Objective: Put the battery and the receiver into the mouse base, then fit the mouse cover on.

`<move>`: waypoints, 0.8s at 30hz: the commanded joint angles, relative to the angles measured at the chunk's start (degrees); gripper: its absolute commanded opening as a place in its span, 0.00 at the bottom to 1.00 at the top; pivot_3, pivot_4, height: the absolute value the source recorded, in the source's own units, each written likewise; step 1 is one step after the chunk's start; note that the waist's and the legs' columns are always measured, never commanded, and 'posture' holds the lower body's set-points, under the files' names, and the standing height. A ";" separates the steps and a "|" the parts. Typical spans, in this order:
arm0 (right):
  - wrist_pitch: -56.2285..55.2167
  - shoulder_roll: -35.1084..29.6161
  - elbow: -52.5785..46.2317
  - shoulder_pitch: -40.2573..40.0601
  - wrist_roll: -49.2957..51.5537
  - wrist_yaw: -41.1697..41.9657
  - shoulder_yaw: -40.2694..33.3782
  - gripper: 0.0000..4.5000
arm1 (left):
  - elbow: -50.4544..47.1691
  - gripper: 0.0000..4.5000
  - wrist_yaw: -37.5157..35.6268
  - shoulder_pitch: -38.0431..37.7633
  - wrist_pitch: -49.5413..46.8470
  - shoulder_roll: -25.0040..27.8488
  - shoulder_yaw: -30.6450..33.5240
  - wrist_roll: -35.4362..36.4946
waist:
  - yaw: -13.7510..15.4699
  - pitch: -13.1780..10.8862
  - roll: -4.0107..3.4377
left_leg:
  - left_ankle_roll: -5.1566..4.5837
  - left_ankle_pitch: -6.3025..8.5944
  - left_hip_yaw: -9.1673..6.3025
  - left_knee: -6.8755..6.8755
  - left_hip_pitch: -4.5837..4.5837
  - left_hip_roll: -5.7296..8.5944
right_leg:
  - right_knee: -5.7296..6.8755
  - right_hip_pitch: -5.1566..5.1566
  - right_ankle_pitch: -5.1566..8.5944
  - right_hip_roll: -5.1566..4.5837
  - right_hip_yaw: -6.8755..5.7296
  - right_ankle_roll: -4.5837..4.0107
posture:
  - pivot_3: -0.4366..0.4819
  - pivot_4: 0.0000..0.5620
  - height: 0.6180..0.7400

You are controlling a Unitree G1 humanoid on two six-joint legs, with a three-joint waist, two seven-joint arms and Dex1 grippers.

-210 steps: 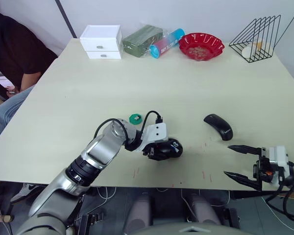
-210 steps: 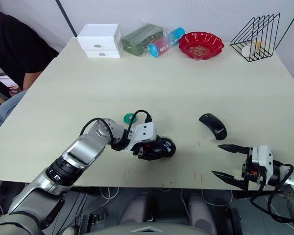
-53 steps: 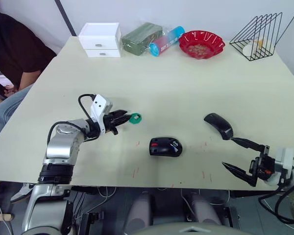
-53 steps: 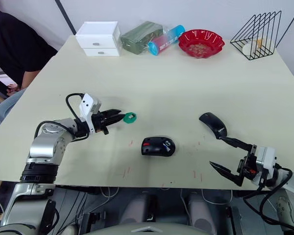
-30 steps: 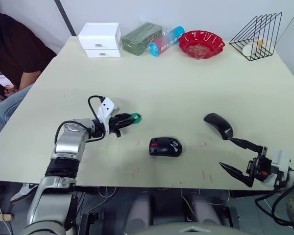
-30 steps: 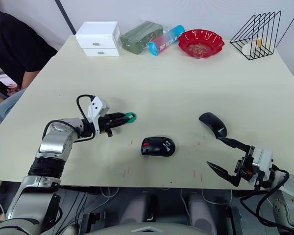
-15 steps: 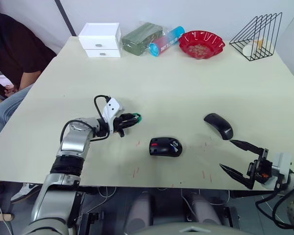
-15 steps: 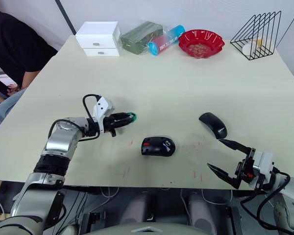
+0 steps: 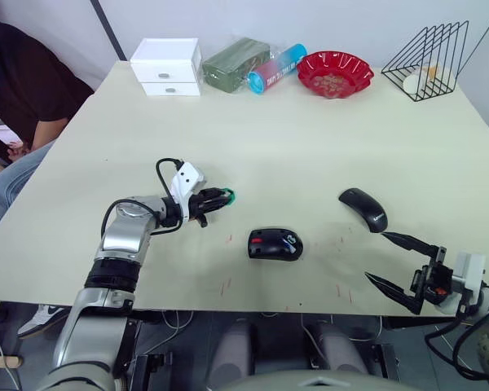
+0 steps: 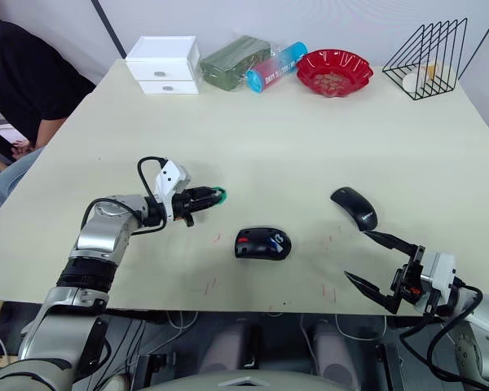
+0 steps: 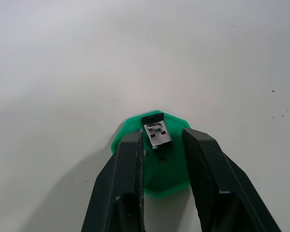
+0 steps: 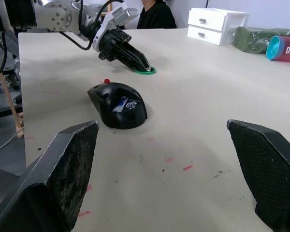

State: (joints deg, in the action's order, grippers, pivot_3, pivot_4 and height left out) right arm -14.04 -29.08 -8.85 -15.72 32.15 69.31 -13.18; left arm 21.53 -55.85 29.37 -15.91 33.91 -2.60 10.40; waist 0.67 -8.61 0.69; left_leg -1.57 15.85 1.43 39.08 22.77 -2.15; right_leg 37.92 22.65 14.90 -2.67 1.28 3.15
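— Where's my left gripper (image 11: 162, 145)?

— Narrowly parted, straddling the receiver (image 11: 157, 132) on the green dish (image 11: 171, 180); I'd centre, then pinch its sides.

— Counts, going right?

— One receiver, one mouse base (image 9: 275, 244) mid-table with one battery (image 12: 121, 104) inside, one mouse cover (image 9: 363, 209), then my right gripper (image 9: 399, 261) spread wide, empty.

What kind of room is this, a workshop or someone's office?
Probably a lab or test office: a plain cream table holds assorted props, such as a white two-drawer box and black wire rack, with loose cables beneath.
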 commanded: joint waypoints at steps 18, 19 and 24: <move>-1.00 -0.26 -1.28 0.32 0.45 -0.15 0.15 1.00 | -1.64 0.30 1.75 -1.31 -1.89 -0.29 0.11 -0.17 | 0.00 0.00 -0.01 | 0.00 0.00 0.02 0.00 -0.01 0.00 | 0.00 0.00 0.00 0.00 0.02 0.00 | 0.48 0.27 1.00; -1.01 -0.25 -1.32 0.28 0.43 -0.15 0.18 1.00 | -1.76 0.30 1.79 -1.40 -2.07 -0.37 0.12 -0.14 | -0.01 0.00 0.00 | 0.00 0.00 0.02 0.00 -0.01 0.00 | 0.00 0.00 0.00 0.00 0.02 0.00 | 0.48 0.27 1.00; -1.08 -0.28 -1.23 0.28 0.41 -0.13 0.14 1.00 | -2.20 0.30 2.14 -1.66 -2.36 -0.65 0.01 -0.21 | 0.00 0.00 0.00 | 0.00 0.00 0.02 0.00 -0.01 0.00 | 0.00 0.00 0.00 0.00 0.03 0.00 | 0.48 0.27 1.00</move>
State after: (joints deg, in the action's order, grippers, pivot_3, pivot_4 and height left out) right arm -14.05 -29.08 -8.83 -15.37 32.00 69.30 -12.62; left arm 19.74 -53.72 28.62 -17.39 33.39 -2.31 10.33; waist 0.68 -8.60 0.69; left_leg -1.57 15.85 1.45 39.09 22.75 -2.15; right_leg 37.92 22.65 14.90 -2.68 1.31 3.15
